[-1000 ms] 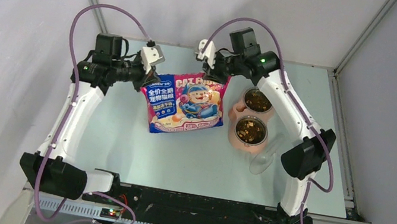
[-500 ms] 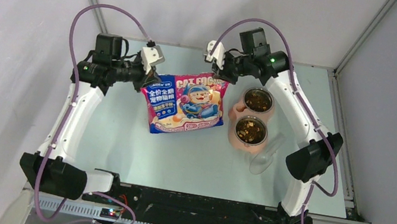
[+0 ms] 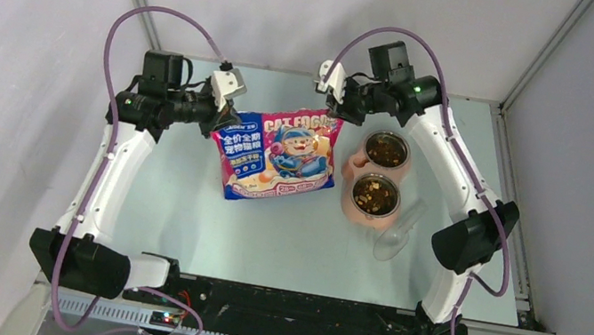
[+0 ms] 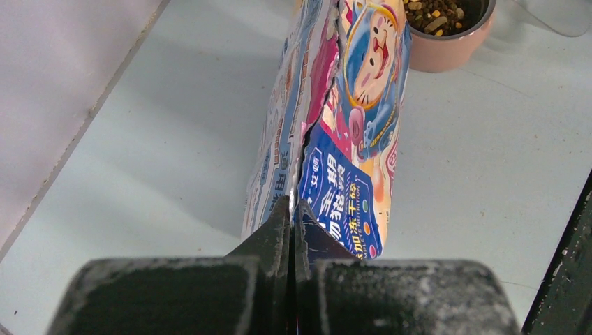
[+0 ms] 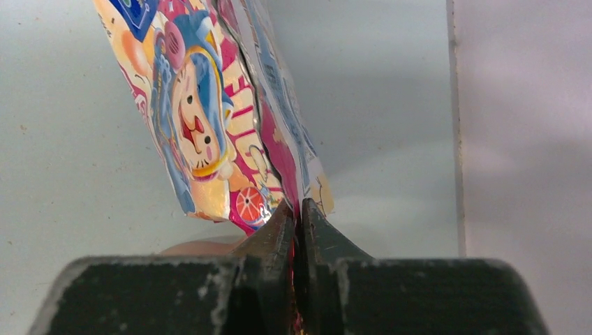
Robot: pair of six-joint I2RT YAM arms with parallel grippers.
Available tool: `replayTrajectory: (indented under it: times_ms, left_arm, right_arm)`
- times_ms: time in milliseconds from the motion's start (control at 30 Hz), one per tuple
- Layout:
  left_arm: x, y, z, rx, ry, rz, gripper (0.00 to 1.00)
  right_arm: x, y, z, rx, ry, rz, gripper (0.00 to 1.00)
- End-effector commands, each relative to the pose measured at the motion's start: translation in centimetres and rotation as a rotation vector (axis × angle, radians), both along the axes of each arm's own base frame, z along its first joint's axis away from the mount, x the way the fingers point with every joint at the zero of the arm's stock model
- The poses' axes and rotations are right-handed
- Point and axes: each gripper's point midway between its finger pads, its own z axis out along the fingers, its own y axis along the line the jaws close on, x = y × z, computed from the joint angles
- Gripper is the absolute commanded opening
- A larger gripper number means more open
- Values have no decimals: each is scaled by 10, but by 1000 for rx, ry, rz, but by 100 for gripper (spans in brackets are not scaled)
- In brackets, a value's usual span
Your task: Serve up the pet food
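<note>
With left and right jaws each clamped on a top corner, I hold the cat-food bag (image 3: 277, 155) stretched crosswise, apparently upright; the kibble (image 3: 375, 195) sits in the bowls (image 3: 351, 167) just right of it.

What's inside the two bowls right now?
Brown kibble lies in both the near bowl and the far bowl. It covers the bottoms, so depth can't be judged.
</note>
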Motion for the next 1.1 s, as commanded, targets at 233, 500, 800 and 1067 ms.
replayTrajectory:
  times_ms: [233, 500, 800, 1067]
  left_arm:
    - [3, 8, 27, 17, -88, 20, 0]
    - [4, 9, 26, 16, -84, 21, 0]
    - [9, -25, 46, -47, -168, -17, 54]
    - [37, -87, 49, -75, -207, -122, 55]
  right_arm:
    - [25, -55, 28, -54, -125, -184, 10]
    - [18, -60, 22, -57, -79, -160, 0]
    - [-5, -44, 32, 33, -5, -111, 0]
    - [-6, -41, 35, 56, 3, -124, 0]
